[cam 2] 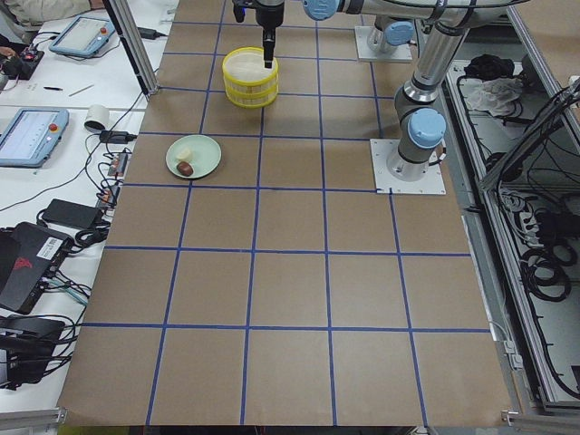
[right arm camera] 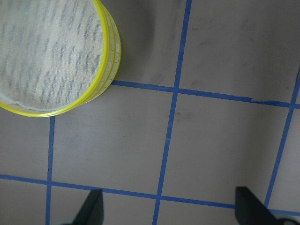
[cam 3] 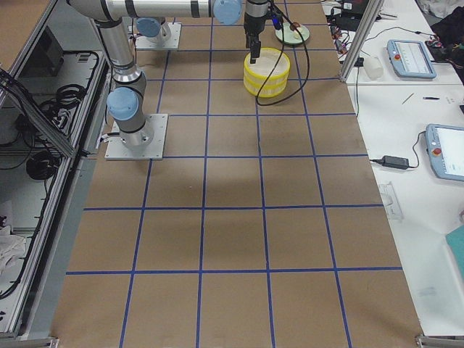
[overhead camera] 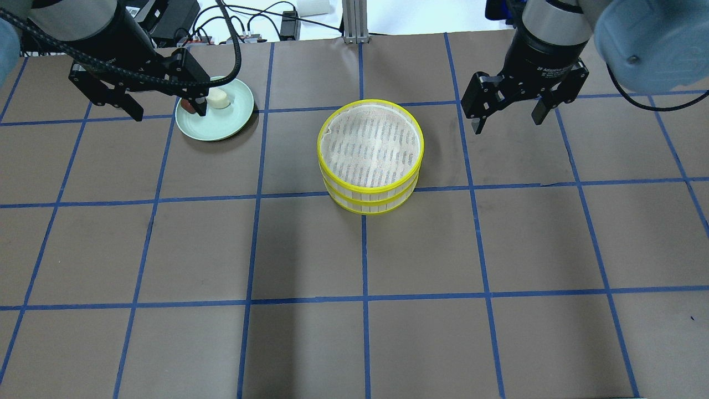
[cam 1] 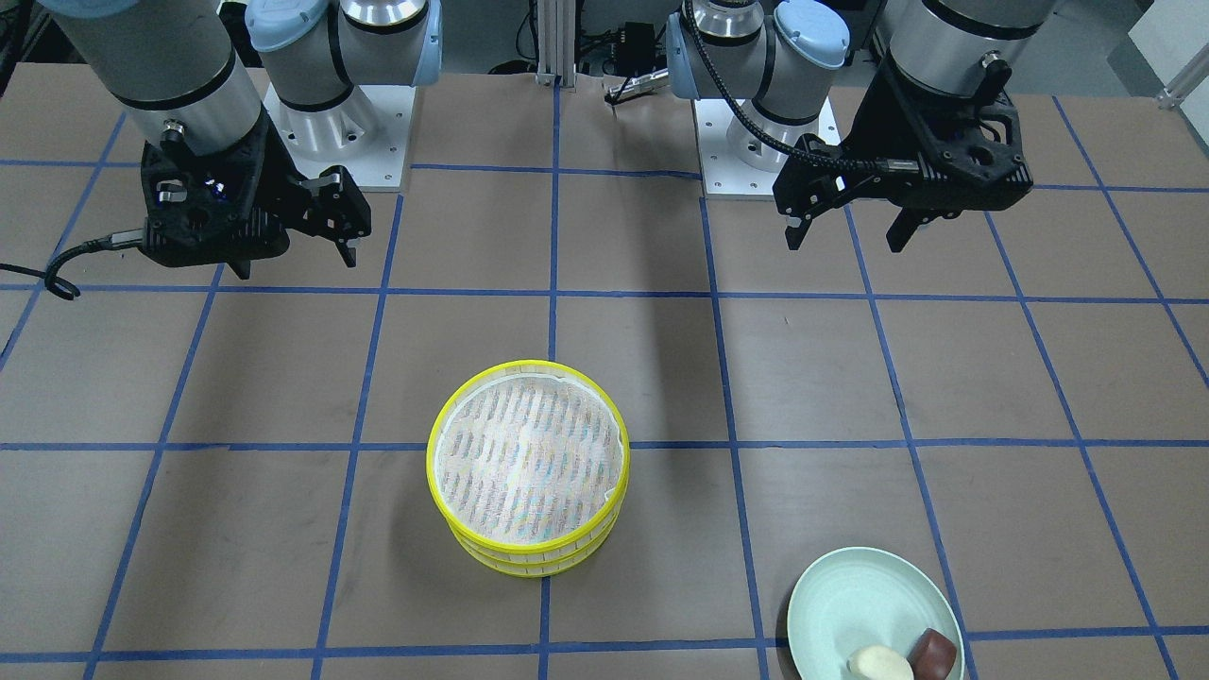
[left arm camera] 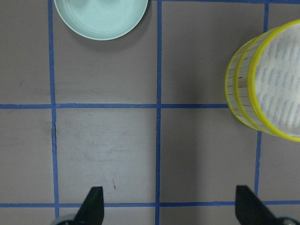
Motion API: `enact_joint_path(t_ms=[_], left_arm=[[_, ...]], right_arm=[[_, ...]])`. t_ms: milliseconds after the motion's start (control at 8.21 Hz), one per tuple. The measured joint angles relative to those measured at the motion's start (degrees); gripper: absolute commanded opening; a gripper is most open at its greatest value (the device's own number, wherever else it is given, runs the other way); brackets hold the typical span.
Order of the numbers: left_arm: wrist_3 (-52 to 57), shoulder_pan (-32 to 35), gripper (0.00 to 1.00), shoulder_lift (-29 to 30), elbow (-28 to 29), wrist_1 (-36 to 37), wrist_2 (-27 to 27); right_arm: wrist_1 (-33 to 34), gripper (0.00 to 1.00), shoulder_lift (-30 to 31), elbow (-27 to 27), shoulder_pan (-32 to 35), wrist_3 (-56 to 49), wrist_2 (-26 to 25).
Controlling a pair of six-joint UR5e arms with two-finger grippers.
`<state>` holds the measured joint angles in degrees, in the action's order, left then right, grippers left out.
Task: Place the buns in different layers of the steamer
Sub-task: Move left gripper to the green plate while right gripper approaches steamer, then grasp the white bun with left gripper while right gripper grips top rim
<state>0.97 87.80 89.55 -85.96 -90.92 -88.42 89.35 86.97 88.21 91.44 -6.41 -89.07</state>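
Two grippers above table [overhead camera: 310,249] | left gripper [overhead camera: 168,113]: fingers spread wide, near plate | pale green plate [overhead camera: 216,131]: cream-white bun [cam 1: 878,663] and reddish-brown bun [cam 1: 933,652] just beside each other on it | steamer [overhead camera: 370,189]: both trays stacked, mid-table | right gripper [overhead camera: 507,124]: fingers spread wide, beside steamer.

White lettering [overhead camera: 545,70] is being shown on the black body above the right hand [overhead camera: 507,123] in the overhead view. It is being read as beginning "2F Adaptive", the rest being too small to make out. Similar white print above the left hand [overhead camera: 169,113] is being blurred beyond reading, and nothing is being made out on the screens of the pendants [cam 2: 32,136] beside the desk [cam 2: 272,272].
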Motion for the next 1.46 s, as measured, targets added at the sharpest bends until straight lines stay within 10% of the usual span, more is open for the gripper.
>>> enact_joint_path(t_ms=[609, 1461], left_arm=[[2.91, -0.72, 1.0, 2.0, -0.32, 2.03, -0.57], [24.08, -4.64, 1.0, 27.1, -2.18, 36.69, -0.15]], right_arm=[[0.38, 1.0, -1.08, 0.13, 0.23, 2.32, -0.39], [22.46, 1.0, -17.76, 0.22, 8.02, 18.78, -0.05]])
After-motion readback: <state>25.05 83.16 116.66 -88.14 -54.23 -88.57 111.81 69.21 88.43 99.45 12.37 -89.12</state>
